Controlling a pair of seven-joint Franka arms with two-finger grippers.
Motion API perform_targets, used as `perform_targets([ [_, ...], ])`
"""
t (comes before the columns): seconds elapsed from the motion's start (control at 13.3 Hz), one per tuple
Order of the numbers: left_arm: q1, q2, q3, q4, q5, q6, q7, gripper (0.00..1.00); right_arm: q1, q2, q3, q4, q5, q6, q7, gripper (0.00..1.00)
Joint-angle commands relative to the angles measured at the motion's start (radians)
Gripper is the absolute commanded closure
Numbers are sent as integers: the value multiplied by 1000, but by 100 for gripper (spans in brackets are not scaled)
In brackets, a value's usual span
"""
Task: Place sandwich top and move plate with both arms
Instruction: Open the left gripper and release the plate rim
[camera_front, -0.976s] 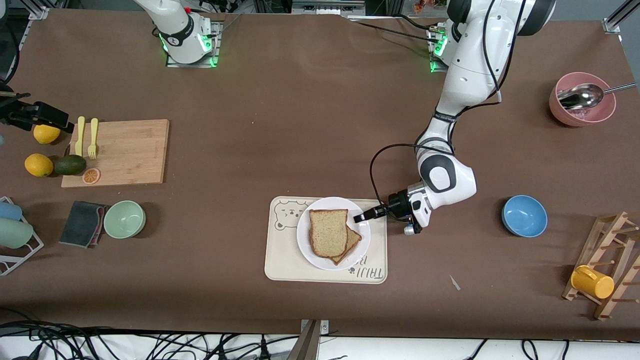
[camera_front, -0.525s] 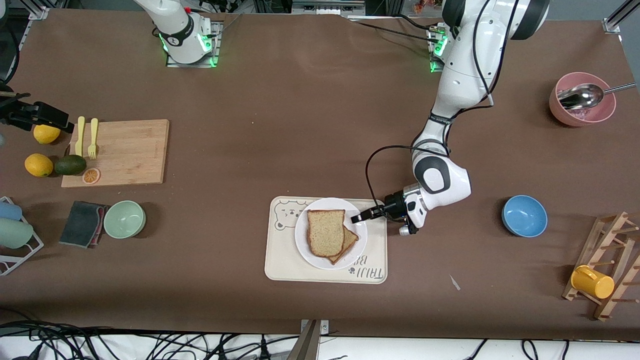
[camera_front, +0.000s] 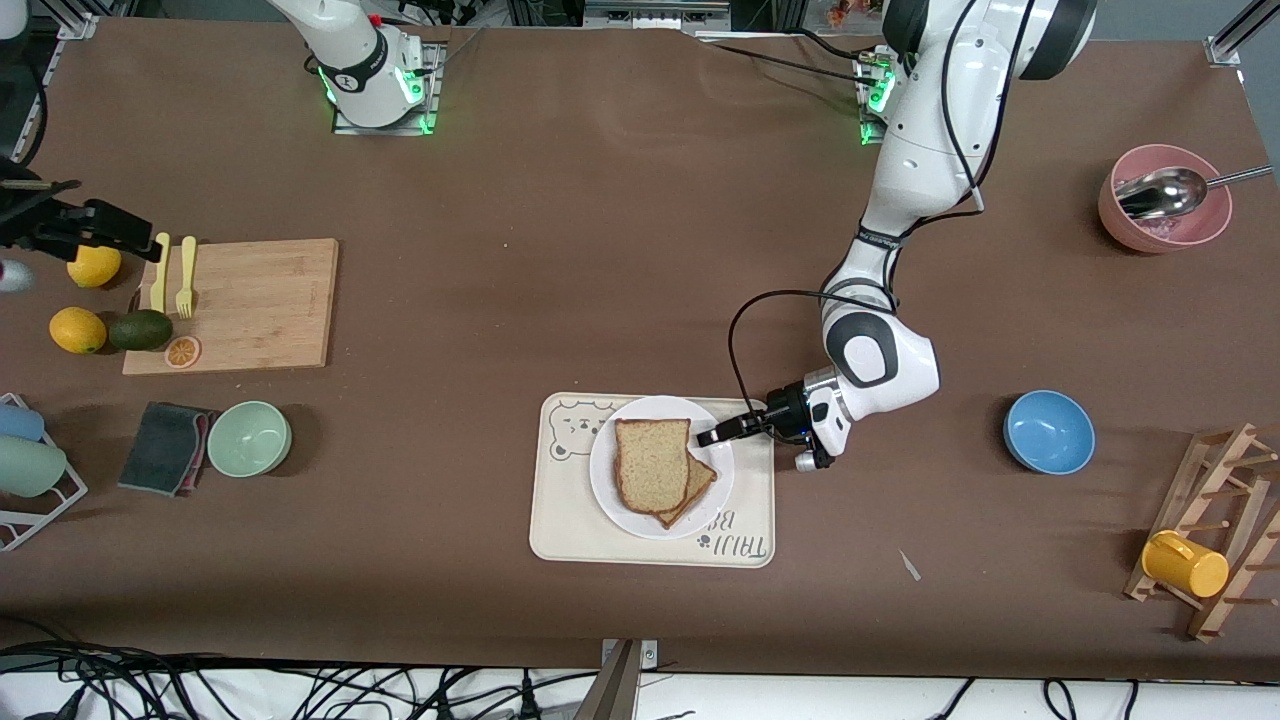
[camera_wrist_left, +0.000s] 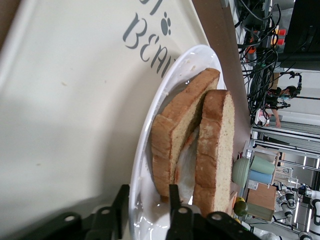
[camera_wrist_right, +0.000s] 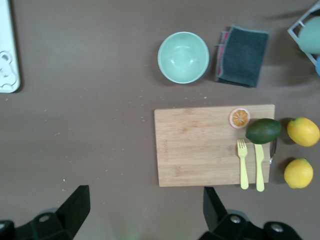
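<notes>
Straddling the plate (camera_wrist_left: 145, 165) rim — left claw (camera_wrist_left: 146, 207), fingers apart, beside the sandwich top (camera_wrist_left: 215, 145).

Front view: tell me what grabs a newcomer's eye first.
The sandwich on the white plate, sitting on the bear-print tray near the front camera. The left tool straddles the plate's rim, jaws slightly apart. The right tool hangs open above the cutting board.

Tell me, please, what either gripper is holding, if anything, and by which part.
Nothing is held. The left gripper stands open astride the plate's rim, unclamped; the right gripper hangs open near the cutting board.
</notes>
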Motion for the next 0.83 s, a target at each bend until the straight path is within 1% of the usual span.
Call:
perform_targets([
  [0.0,-6,-24,14,5,25,4,-26,47,-7,1,7,20,5,-17,-5,0],
  [0.08,-2,-38,14,0,25,4,-26,26,-9,4,7,20,7,-15,-5,0],
  [0.15,5,-55,14,-15,26,4,-24,0,-10,4,7,19,7,-14,-5,0],
  [0.23,8,-71,16,-21,42,4,-26,0,-15,4,5,20,8,-14,-5,0],
  [0.38,35,-117,14,-47,173,4,-32,0,-16,4,5,19,8,-15,-5,0],
  [0.6,77,-205,14,-128,314,4,-32,0,-18,4,5,19,8,-14,-5,0],
  [0.75,104,-265,13,-171,464,4,-35,0,-18,4,4,19,7,-14,-6,0],
])
